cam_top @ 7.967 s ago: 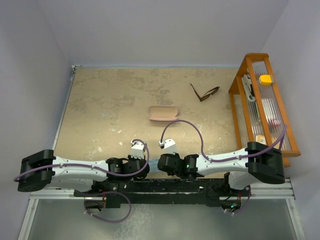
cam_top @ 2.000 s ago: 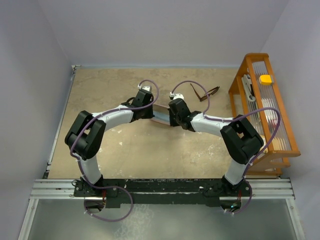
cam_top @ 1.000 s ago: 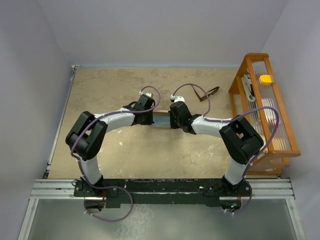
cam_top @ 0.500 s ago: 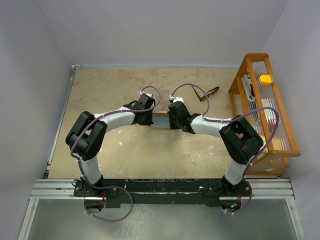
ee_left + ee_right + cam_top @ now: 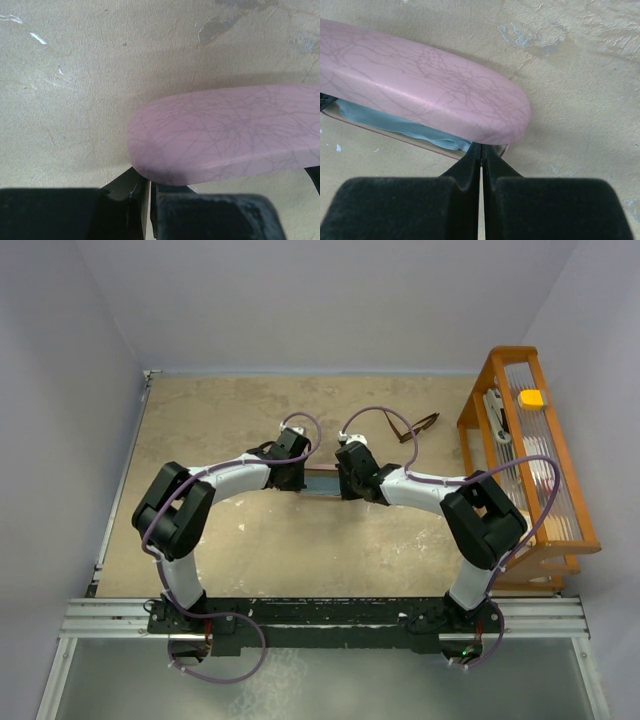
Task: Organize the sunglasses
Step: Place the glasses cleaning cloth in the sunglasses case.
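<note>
- Sunglasses (image 5: 409,427) lie at the far right of the table (image 5: 200,450), near the wooden rack (image 5: 478,390).
- Their arms are spread open, and they are well apart from both of my grippers.
- In the middle of the table sits the pink case (image 5: 420,85), right between my two grippers.
- Its lid stands wide open. From the right wrist I can see a blue cloth (image 5: 380,119) inside.
- My left gripper (image 5: 150,187) is squeezed all the way closed. Its tips are at the left end of the case, just under the round end of the lid.
- My right gripper (image 5: 481,150) is squeezed closed too, with only a thin line between the fingers. Its tips are at the right end of the case, by the rim of the bottom half.
- I cannot tell if either gripper pinches the rim or only touches it.
</note>
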